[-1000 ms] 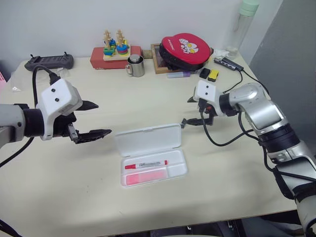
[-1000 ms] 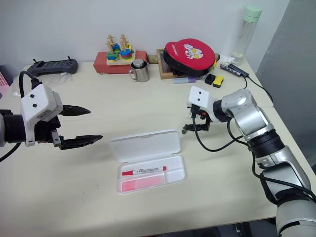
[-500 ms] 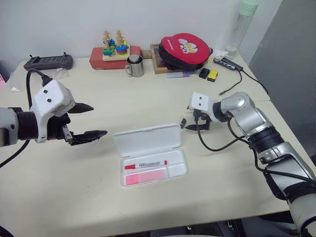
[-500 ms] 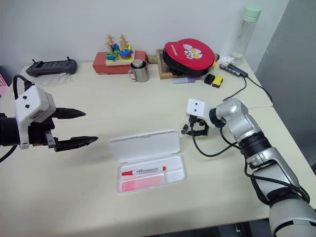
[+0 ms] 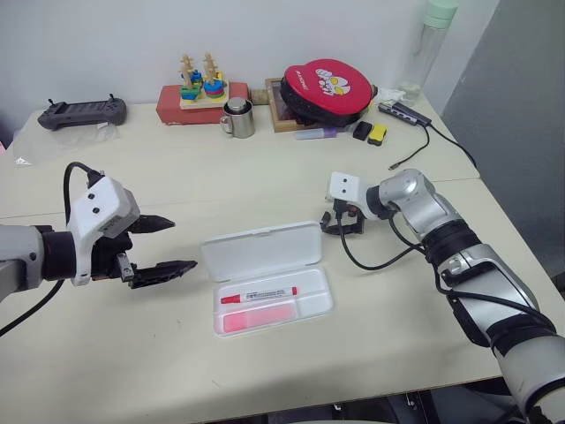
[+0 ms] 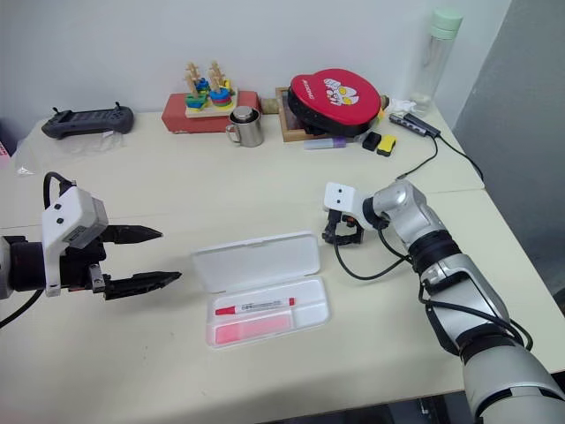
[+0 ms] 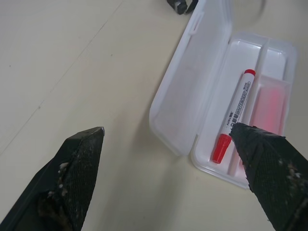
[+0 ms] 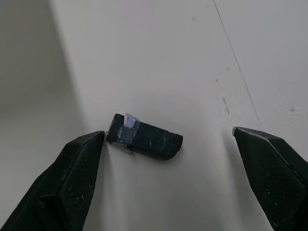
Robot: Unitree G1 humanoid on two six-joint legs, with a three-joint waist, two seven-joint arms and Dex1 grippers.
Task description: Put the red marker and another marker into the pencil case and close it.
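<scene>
The pencil case point(image 5: 269, 278) lies open near the middle of the pale surface point(image 5: 177, 353), its near tray holding the red marker point(image 5: 259, 295) with the flat pink highlighter point(image 5: 256, 317) just nearer. It looks like light, stiff, smooth plastic that would slide if pushed, so the lid point(image 5: 261, 250), tilted up on the far side, is best taken at its free far edge. The left hand point(image 5: 172, 245) hovers wide open and empty to the left, and farther right the right hand point(image 5: 340, 224), equally wide and empty, sits just beyond the lid's far right corner, over a small dark cap point(image 8: 144, 136).

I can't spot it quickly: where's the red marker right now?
In the head views, the red marker lies in the open pencil case, in the tray's far slot beside the pink highlighter, near the table's front middle.
</scene>
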